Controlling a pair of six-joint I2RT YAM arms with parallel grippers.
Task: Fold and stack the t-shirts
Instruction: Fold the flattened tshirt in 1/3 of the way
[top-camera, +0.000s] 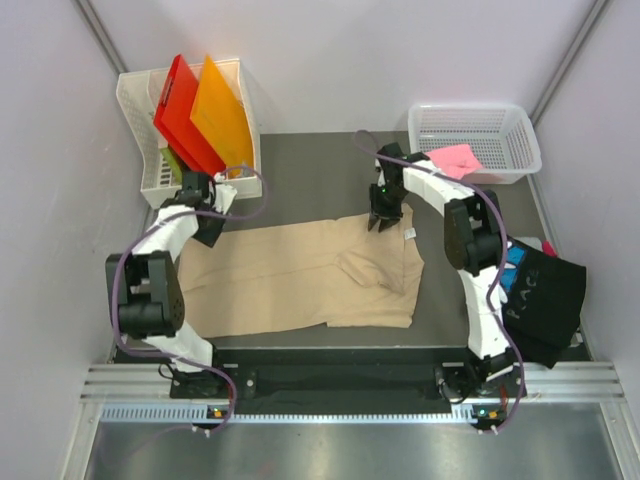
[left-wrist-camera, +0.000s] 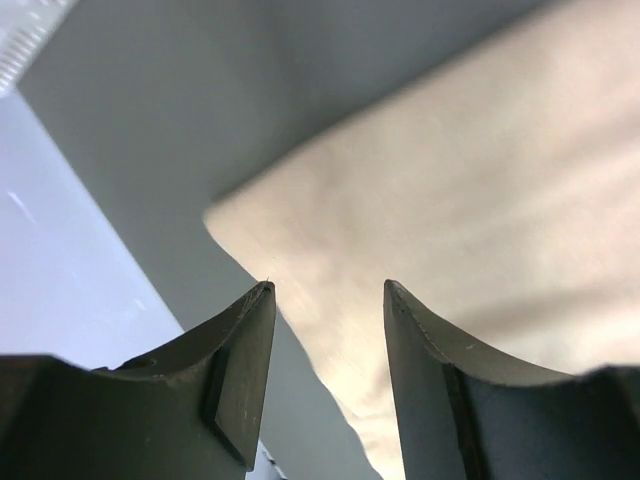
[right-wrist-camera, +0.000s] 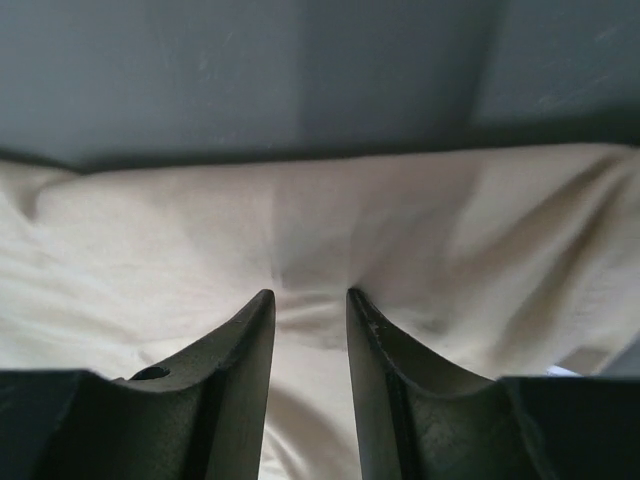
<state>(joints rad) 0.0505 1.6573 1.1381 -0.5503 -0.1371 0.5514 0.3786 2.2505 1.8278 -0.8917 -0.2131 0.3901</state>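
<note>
The large tan t-shirt (top-camera: 300, 275) lies flat on the dark table, partly folded at its right end, with its white neck label (top-camera: 409, 234) showing. My left gripper (top-camera: 213, 228) is open just above the shirt's far left corner (left-wrist-camera: 450, 180); its jaws (left-wrist-camera: 328, 290) straddle the cloth edge. My right gripper (top-camera: 381, 220) is at the shirt's far right edge. Its jaws (right-wrist-camera: 310, 295) stand narrowly apart, pressed into the tan cloth (right-wrist-camera: 200, 230), which puckers between them. The pink t-shirt (top-camera: 455, 158) hangs on a basket rim. The black printed t-shirt (top-camera: 545, 295) lies at the table's right edge.
A white rack (top-camera: 150, 110) at the back left holds a red sheet (top-camera: 180, 115) and an orange sheet (top-camera: 222, 115). A white mesh basket (top-camera: 490, 135) stands at the back right. Grey walls close in on the left, back and right.
</note>
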